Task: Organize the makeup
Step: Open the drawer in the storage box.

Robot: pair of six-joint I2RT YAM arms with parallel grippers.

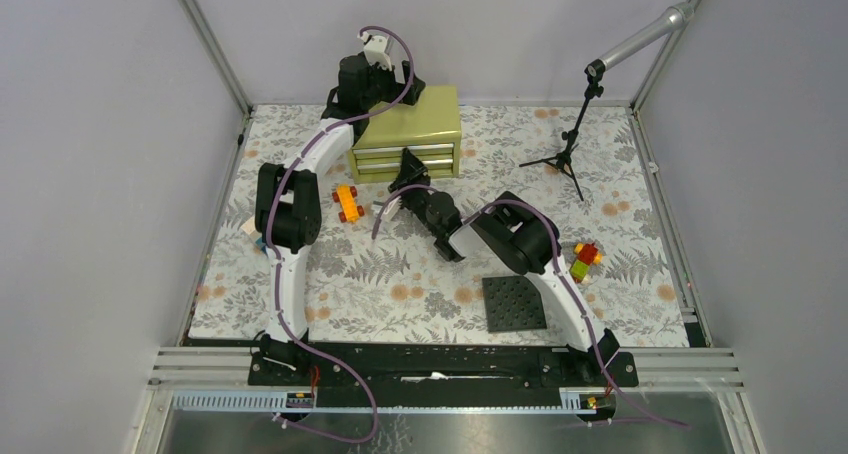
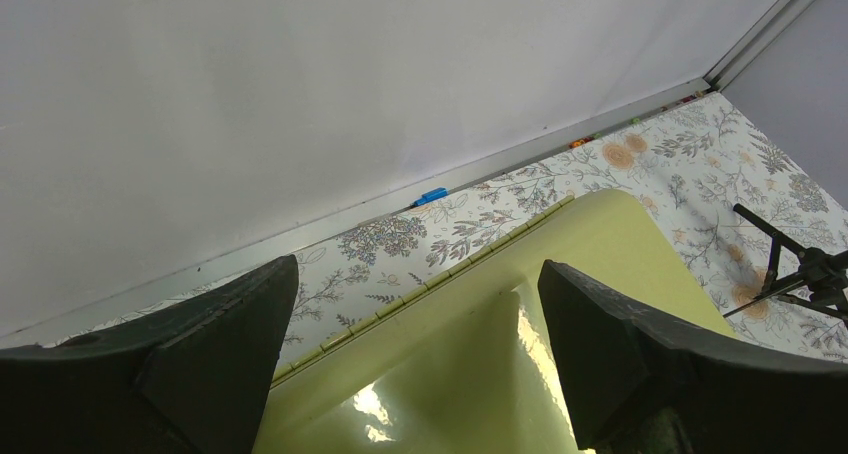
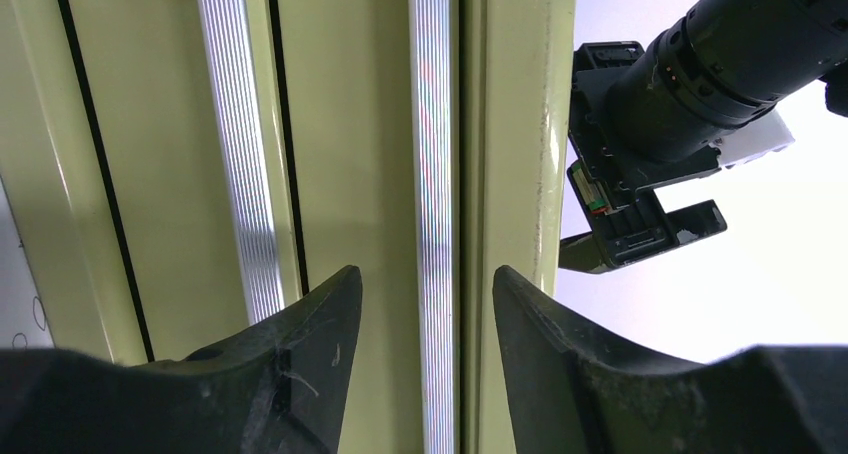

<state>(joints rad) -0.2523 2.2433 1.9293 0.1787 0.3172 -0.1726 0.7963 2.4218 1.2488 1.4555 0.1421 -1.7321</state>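
1. Makeup: no item can be picked out with certainty in any view. Only a small pale object point(image 1: 248, 228) is noted at the left edge of the mat, just beside the left arm's elbow, and it is too small to be identified.
2. Near edge, right side: a dark studded plate point(image 1: 515, 302) is laid flat on the floral mat point(image 1: 400, 294), beside the right arm's base. A stack of coloured blocks point(image 1: 585, 258) is seen just beyond it.
3. Mid-mat: an orange toy car point(image 1: 347, 203) is found between the two arms, near the front left corner of the chest.
4. Right gripper point(image 3: 427, 279) is held at the front of the olive chest of drawers point(image 1: 410, 129). Its fingers are parted, with a ribbed silver drawer handle point(image 3: 434, 174) lying in the gap. Contact with the handle cannot be judged.
5. Left gripper point(image 2: 415, 324) is poised over the chest's lid near its hinged back edge. Its fingers are spread wide and nothing is held.
6. Far right: a black tripod stand point(image 1: 567, 154) is set up near the back wall.
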